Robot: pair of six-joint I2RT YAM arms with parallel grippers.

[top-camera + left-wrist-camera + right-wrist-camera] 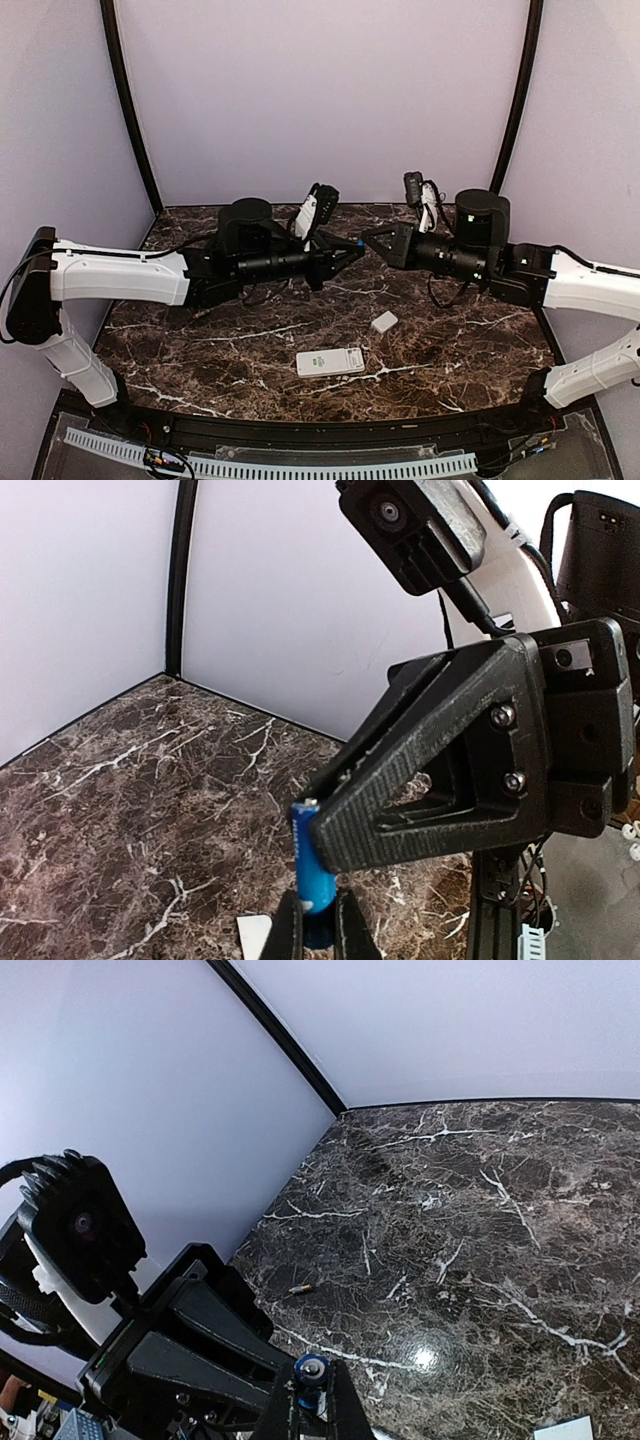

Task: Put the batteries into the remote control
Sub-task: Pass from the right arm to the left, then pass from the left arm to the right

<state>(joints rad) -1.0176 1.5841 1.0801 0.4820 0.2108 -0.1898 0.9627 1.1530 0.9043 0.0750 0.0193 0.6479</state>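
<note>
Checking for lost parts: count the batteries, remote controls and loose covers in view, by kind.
battery: 2
remote control: 1
white cover piece: 1
Total: 4

Overhead wide; wrist views close (share battery (313, 865))

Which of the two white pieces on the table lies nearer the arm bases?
The remote, the long flat one near the front edge; the small cover sits farther back, to its right.
</note>
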